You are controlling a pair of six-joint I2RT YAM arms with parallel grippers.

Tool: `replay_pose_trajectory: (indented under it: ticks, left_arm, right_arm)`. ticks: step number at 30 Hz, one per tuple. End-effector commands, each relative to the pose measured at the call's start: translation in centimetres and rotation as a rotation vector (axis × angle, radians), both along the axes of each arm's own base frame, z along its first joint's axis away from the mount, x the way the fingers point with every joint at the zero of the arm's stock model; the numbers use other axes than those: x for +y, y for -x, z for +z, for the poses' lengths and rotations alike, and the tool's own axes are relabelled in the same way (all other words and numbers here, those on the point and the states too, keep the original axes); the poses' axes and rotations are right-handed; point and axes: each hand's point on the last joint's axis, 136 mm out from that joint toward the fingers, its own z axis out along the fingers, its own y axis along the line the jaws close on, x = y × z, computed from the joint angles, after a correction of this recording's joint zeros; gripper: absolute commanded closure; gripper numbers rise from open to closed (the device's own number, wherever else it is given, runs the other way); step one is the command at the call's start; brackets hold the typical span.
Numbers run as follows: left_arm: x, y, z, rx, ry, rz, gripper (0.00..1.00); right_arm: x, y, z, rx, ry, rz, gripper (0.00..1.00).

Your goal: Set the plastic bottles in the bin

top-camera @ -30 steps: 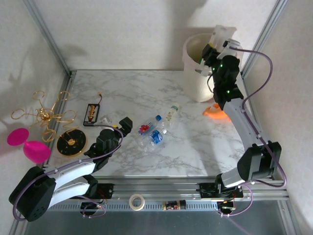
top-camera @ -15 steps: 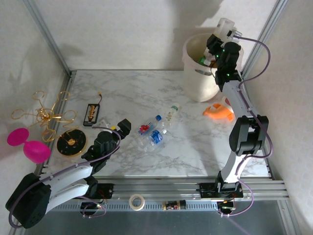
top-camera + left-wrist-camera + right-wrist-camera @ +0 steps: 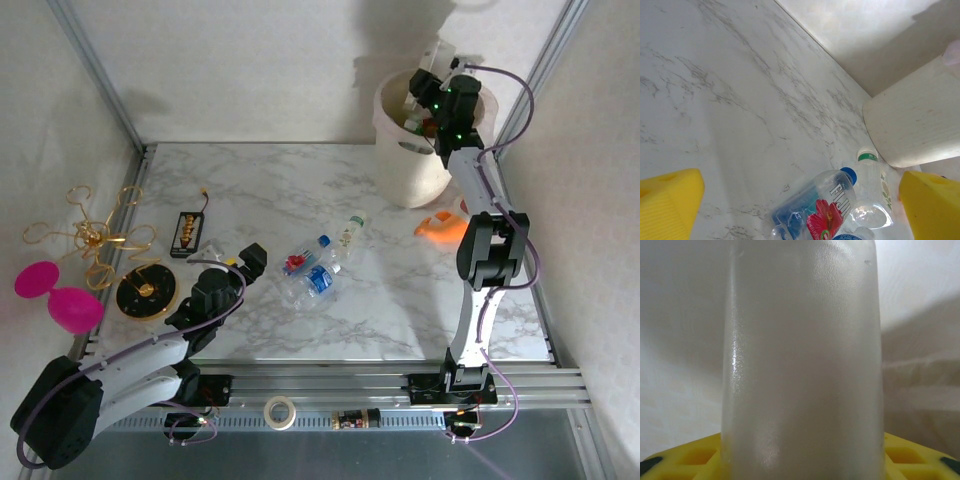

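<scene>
Jaws of the right gripper [image 3: 430,88] grip a frosted bottle [image 3: 800,360] directly over the bin [image 3: 405,175], at the far right corner of the tabletop [image 3: 250,180]. Left gripper [image 3: 254,256] gapes empty, nearest the loose bottles [image 3: 318,268] lying mid-tabletop.

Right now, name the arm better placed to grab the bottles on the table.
Left. The left end effector is open, facing those bottles nearby; the right end effector is shut on another bottle above the bin.
</scene>
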Motion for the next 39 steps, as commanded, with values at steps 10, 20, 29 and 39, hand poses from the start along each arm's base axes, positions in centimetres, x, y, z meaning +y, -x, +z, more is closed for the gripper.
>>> replay_pose_trajectory:
  ticks: [10,20,29,39]
  left_arm:
    - [-0.1,0.1,0.2,0.000,0.020,-0.015,0.00]
    - [-1.3,-0.1,0.9,-0.013,0.023,-0.073,0.00]
    - [-3.2,-0.3,1.4,-0.017,-0.016,-0.175,0.00]
    - [-7.2,-0.3,0.9,0.027,-0.091,-0.367,0.01]
  right_arm:
    - [-0.5,2.0,3.7,-0.035,0.024,-0.014,0.22]
    - [-1.5,7.3,8.7,-0.151,0.068,-0.049,0.15]
    - [1.2,14.7,7.6,-0.139,0.106,0.068,0.01]
    - [5.3,24.5,1.7,-0.082,0.036,0.205,0.01]
